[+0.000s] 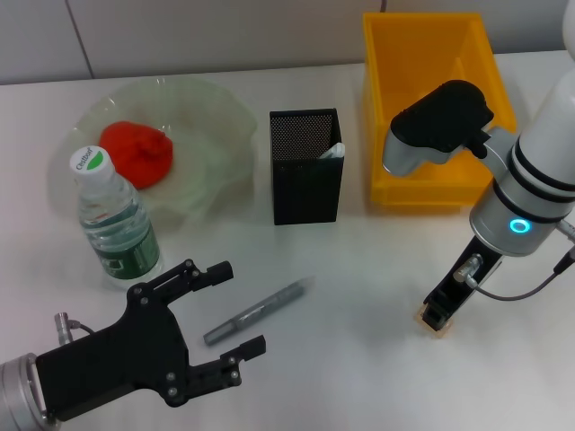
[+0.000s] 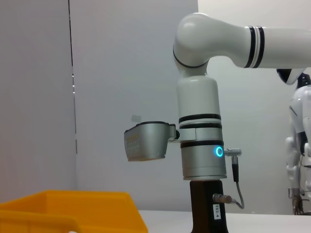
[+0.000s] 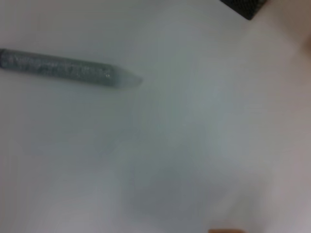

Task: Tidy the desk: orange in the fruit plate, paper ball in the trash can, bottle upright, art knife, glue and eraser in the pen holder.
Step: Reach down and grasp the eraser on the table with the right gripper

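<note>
Head view shows a white desk (image 1: 377, 278) with many things on it. Biggest is the yellow trash can (image 1: 386, 108), which sits at the far right side of the desk. Next biggest is the fruit plate (image 1: 216, 117), a pale green bowl with a wavy rim, at the far left. Inside it lies the orange (image 1: 137, 153), red and lumpy. Between the plate and the trash can stands the black mesh pen holder (image 1: 305, 175), and something pale pokes up from one inner corner. Just in front of the plate the bottle (image 1: 112, 220) stands upright with its white cap on top. Down low on the near left is the left gripper (image 1: 241, 303), black, with its two fingers spread wide apart and nothing between them. Near those fingers a gray art knife (image 1: 260, 311) lies flat on the desk, slanted; the right wrist view shows the same art knife (image 3: 63, 68) on the white top. On the right side the right gripper (image 1: 438, 317) points straight down at the desk, in front of the trash can. Its tip is right at the eraser (image 1: 434, 329), a tiny beige block on the desk, and it is too hard to see if the fingers are pinching it or not.
</note>
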